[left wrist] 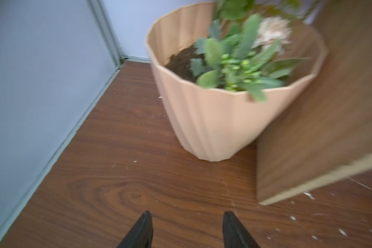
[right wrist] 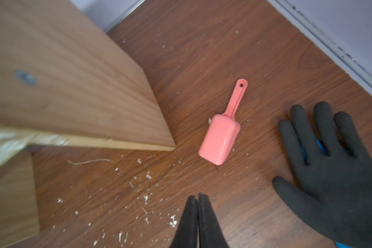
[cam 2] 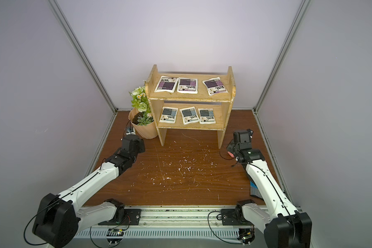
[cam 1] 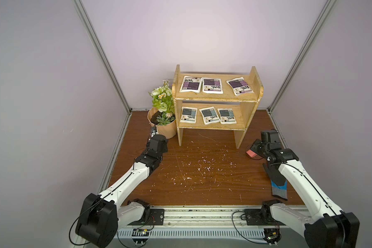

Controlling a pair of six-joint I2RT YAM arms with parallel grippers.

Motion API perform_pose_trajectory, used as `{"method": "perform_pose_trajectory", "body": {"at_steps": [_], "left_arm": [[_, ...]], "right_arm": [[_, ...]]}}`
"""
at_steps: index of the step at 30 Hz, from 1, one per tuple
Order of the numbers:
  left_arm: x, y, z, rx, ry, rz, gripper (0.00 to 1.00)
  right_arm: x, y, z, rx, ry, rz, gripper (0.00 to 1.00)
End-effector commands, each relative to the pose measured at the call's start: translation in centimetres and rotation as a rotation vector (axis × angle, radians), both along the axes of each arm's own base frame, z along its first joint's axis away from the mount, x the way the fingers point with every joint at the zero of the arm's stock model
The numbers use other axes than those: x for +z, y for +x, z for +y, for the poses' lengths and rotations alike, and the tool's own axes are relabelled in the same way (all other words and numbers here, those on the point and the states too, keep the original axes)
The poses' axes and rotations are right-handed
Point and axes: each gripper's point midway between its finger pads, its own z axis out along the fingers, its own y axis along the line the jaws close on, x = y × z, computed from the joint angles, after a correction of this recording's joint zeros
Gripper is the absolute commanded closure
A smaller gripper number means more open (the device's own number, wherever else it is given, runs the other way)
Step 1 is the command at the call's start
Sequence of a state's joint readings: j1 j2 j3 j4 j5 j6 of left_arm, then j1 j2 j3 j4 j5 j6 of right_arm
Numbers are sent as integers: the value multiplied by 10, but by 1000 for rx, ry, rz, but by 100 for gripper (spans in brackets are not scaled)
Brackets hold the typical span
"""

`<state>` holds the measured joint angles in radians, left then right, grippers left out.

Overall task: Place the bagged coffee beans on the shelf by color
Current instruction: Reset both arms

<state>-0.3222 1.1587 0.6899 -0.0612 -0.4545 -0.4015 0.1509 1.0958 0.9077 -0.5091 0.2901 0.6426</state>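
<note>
The wooden shelf (cam 1: 215, 99) (cam 2: 189, 99) stands at the back of the table. Three purple bagged coffee beans (cam 1: 212, 85) lie flat on its upper board. On the lower board lie three grey-blue ones (cam 1: 209, 115). My left gripper (left wrist: 187, 213) moves well above the table in front of the flowerpot, beside the shelf's left side panel (left wrist: 320, 128). It is open with nothing between its fingers. My right gripper (right wrist: 198, 195) is shut and empty, well above the table next to the shelf's right side panel (right wrist: 73, 85).
A ribbed peach flowerpot (cam 1: 165, 128) (left wrist: 213, 120) with green plants touches the shelf's left side. A pink scoop (right wrist: 220, 137) (cam 1: 251, 153) and a black glove (right wrist: 331, 171) (cam 1: 277, 182) lie on the table near my right gripper. White crumbs (cam 1: 202, 167) are scattered mid-table.
</note>
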Motion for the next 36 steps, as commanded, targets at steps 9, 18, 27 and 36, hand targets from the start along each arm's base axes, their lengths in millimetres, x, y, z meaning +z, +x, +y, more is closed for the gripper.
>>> {"method": "perform_pose_trajectory", "body": {"at_steps": [9,18,27,36], "left_arm": [[-35,-12,120,446,-6,-11,0],[-31,1,125,394,129,-202,0],[-56,19,107,279,78,-205,0],[-43,26,92,139,151,-309,1]], "right_arm": [[-1,45,-72,-183,-258,-110,57],[-46,42,-75,-134,-387,-286,45],[-52,35,-60,-30,-424,-490,43],[-61,48,-15,249,-452,-588,0]]}}
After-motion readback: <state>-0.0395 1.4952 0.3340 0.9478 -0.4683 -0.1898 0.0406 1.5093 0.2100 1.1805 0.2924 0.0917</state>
